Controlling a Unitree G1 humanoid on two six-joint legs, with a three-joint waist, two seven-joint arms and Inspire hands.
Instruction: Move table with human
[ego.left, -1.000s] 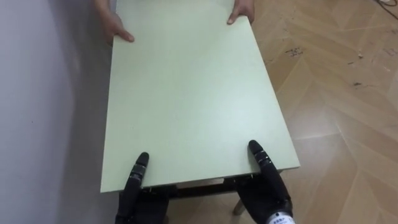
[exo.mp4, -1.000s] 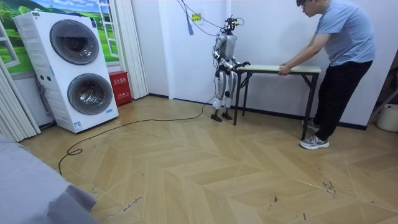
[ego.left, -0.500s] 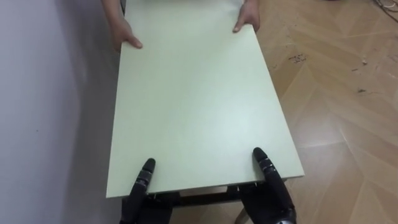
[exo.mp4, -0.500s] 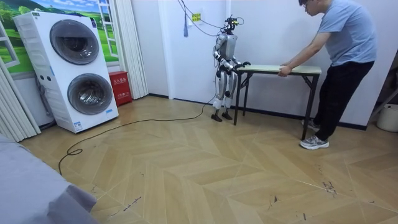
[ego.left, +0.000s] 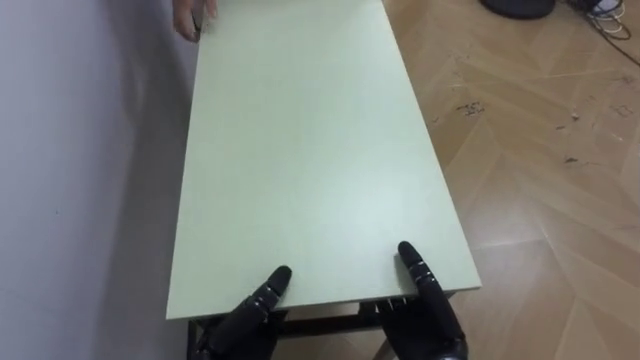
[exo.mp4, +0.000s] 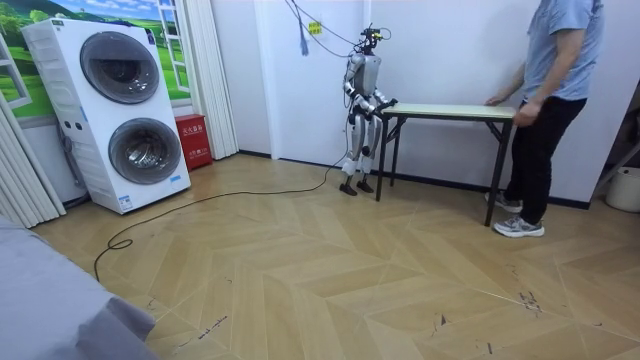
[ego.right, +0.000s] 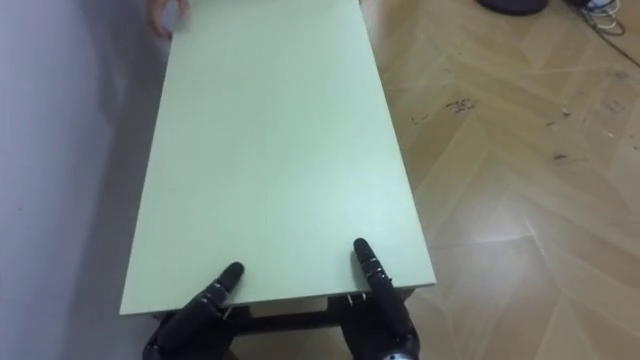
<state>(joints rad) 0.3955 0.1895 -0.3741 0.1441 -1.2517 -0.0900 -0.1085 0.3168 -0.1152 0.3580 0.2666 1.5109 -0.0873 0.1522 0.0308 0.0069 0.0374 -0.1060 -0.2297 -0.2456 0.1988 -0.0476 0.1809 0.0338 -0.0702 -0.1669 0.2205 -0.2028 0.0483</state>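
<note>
Robot's left hand (ego.left: 247, 322) and right hand (ego.left: 428, 308) clamp the near edge of the pale green table (ego.left: 300, 150), thumbs on top; white wall (ego.left: 70, 150) close along its left edge, open parquet floor (ego.left: 540, 180) to the right, a person's hand (ego.left: 188, 15) at the far corner

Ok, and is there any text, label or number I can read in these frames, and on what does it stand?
Red box beside the washing machine: white characters, too small to read.
Yellow sign on the wall: print too small to read.
Table top: no text.
</note>
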